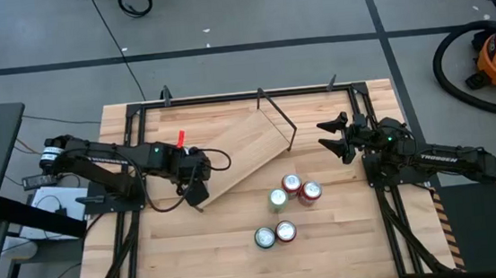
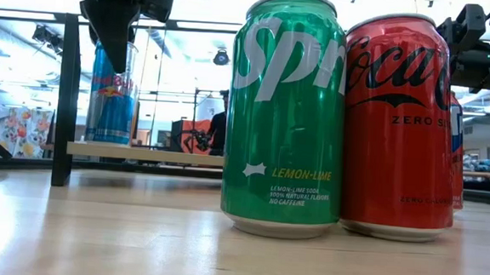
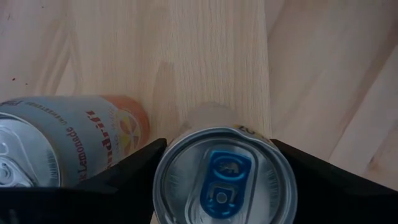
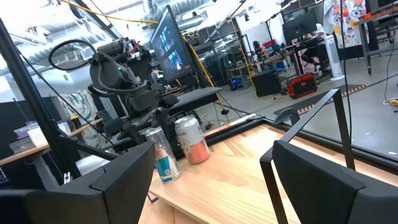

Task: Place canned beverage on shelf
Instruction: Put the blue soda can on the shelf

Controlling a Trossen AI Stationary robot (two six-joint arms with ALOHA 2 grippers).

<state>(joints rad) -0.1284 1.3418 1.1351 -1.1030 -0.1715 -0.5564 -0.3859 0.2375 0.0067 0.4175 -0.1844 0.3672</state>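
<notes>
The surface (image 1: 195, 252) carries the shelf (image 1: 240, 149), which lies askew across its far half, one short end near the far edge and the other end pointing toward the left edge. A black rod bracket (image 1: 281, 123) stands at the end nearer the far edge.

The left arm reaches in from the left edge, and its pincer (image 1: 196, 184) hangs over the shelf's left end. In the left wrist view its two fingers (image 3: 127, 167) stand on both sides of a blue can (image 3: 224, 180), so I judge the left pincer is pinching this can. The low view shows the can (image 2: 110, 91) upright with its bottom on or just above the plank — I cannot tell which. Its long axis is vertical and it sits directly under the pincer, so the coming move seems to be a release and a straight rise. Just beside it on the shelf stands an orange can (image 3: 68, 140), so the fingers have little room on that side when they part.

The right arm waits near the right edge, its pincer (image 1: 336, 136) spread and holding nothing, well apart from the shelf's left end — the left arm is clearly the nearer one.

Five other cans stand on the surface toward the near edge, among them a green can (image 2: 286, 114) touching a red can (image 2: 396, 125).
</notes>
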